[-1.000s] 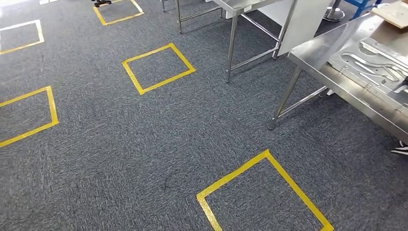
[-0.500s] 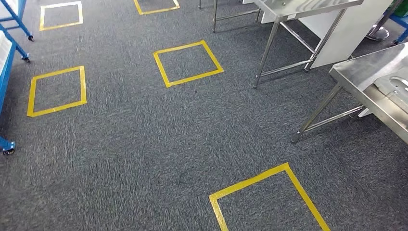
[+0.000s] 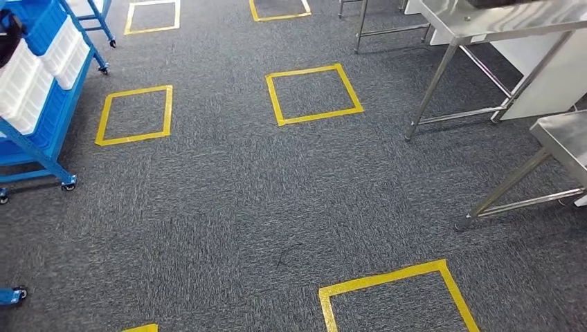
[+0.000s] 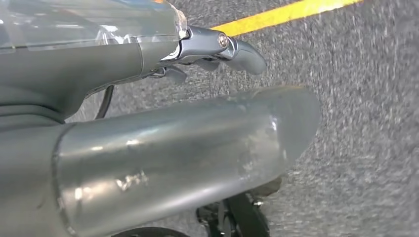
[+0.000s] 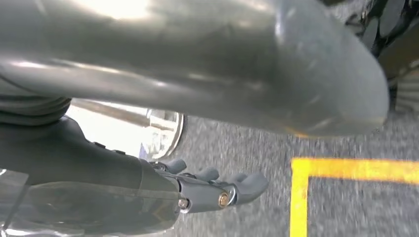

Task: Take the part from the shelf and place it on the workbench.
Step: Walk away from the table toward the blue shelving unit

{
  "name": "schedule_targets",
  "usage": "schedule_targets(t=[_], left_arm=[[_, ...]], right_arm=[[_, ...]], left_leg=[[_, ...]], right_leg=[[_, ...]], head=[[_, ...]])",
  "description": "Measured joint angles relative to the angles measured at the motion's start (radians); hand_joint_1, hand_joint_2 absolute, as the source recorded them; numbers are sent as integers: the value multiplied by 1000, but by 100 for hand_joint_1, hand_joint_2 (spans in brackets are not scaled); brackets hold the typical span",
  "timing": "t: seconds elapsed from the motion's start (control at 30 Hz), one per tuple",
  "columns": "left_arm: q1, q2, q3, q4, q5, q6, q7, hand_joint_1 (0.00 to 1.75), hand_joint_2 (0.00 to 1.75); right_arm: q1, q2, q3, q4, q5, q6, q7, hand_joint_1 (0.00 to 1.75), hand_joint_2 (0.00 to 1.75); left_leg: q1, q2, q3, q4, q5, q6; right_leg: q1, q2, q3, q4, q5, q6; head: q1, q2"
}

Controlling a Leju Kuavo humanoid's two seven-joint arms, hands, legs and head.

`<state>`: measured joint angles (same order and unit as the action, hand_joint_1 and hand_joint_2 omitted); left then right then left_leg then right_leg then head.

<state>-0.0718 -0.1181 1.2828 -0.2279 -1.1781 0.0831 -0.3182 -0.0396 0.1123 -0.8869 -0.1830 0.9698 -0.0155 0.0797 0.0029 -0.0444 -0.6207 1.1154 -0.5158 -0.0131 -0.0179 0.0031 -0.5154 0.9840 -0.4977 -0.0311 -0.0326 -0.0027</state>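
A blue shelf cart (image 3: 47, 160) on castors stands at the left of the head view, loaded with white bins (image 3: 28, 86) and blue bins; I cannot make out a part in them. A corner of the steel workbench (image 3: 564, 135) shows at the right edge. My left hand (image 4: 207, 98) hangs over the grey carpet, its fingers (image 4: 237, 49) stretched out with nothing in them. My right hand (image 5: 212, 148) also hangs over the carpet, its fingers (image 5: 222, 187) apart and holding nothing.
A second steel table (image 3: 505, 24) stands at the back right on thin legs. Yellow tape squares (image 3: 315, 93) mark the carpet, one of them close in front (image 3: 394, 280). Another blue castor (image 3: 10, 295) sits at the lower left edge.
The camera has turned to the left: the blue shelf cart has come into view, and the workbench with its metal panels has slid off to the right edge.
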Motion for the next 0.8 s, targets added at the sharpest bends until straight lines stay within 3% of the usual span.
schedule_targets(t=[0.07,0.1,0.13,0.17,0.23,0.3,0.4,0.47,0.5,0.57,0.6,0.63,0.67,0.73,0.8], left_arm=[[-4,1,5,0,4,1,1,0,0],[-4,2,8,0,5,1,2,0,0],[-3,2,9,0,5,2,4,0,0],[-3,2,11,0,5,3,7,0,0],[-4,2,12,0,5,5,11,0,0],[-8,1,12,1,6,6,14,0,0],[-7,1,14,1,8,7,17,0,0],[-7,2,16,1,11,7,18,0,0],[-8,2,17,1,13,7,18,0,0],[-11,2,18,1,14,9,18,0,0],[-12,2,18,1,14,10,18,0,0],[-12,2,18,1,14,12,17,0,0],[-12,2,19,1,14,13,16,0,0],[-12,-3,19,2,14,16,14,0,0],[-16,-10,19,3,15,19,10,0,0]], right_arm=[[3,-6,0,1,4,4,-6,0,0],[3,-10,0,2,7,7,-9,0,0],[2,-15,0,3,10,10,-13,0,0],[0,-18,0,4,12,11,-16,0,0],[-1,-21,0,4,15,12,-21,0,0],[-3,-22,0,4,17,12,-25,0,0],[-13,-22,0,4,23,12,-27,0,0],[-16,-18,1,5,27,13,-27,0,0],[-15,-13,1,5,27,13,-28,0,0],[-10,-5,1,5,29,13,-28,0,0],[-9,-3,1,5,30,13,-27,0,0],[-8,-2,1,5,30,13,-27,0,0],[-8,-2,1,5,31,13,-27,0,0],[-8,-2,1,5,32,13,-26,0,0],[-7,-2,1,4,33,13,-27,0,0]], left_leg=[[7,25,-63,124,-55,-9],[11,30,-80,159,-62,-14],[16,34,-80,158,-50,-19],[21,41,-60,121,-22,-24],[25,79,7,-6,36,-34],[24,104,42,-76,55,-24],[18,79,38,-81,53,6],[18,60,38,-87,57,21],[17,50,38,-88,59,27],[10,27,36,-89,60,34],[5,13,37,-89,59,37],[-1,-1,38,-89,59,40],[-6,-16,42,-89,58,42],[-10,-41,48,-90,57,45],[-9,-65,48,-91,57,44]], right_leg=[[2,-29,3,-1,-3,-4],[2,-42,4,0,-6,-2],[0,-54,6,1,-9,1],[-2,-66,9,3,-13,5],[-4,-87,16,12,-26,21],[0,-105,20,22,-38,36],[-2,-117,27,21,-44,52],[-7,-77,11,61,-77,57],[-8,-48,-14,112,-107,56],[-2,-16,-88,248,-164,46],[3,-11,-119,297,-172,39],[10,-8,-134,311,-159,30],[18,-3,-131,286,-126,17],[41,34,-86,159,-36,-14],[56,73,-49,57,11,-39]], head=[[0,0],[0,0],[0,0],[0,0],[0,0],[0,0],[0,0],[0,0],[0,0],[0,0],[0,0],[0,0],[0,0],[0,0],[1,0]])
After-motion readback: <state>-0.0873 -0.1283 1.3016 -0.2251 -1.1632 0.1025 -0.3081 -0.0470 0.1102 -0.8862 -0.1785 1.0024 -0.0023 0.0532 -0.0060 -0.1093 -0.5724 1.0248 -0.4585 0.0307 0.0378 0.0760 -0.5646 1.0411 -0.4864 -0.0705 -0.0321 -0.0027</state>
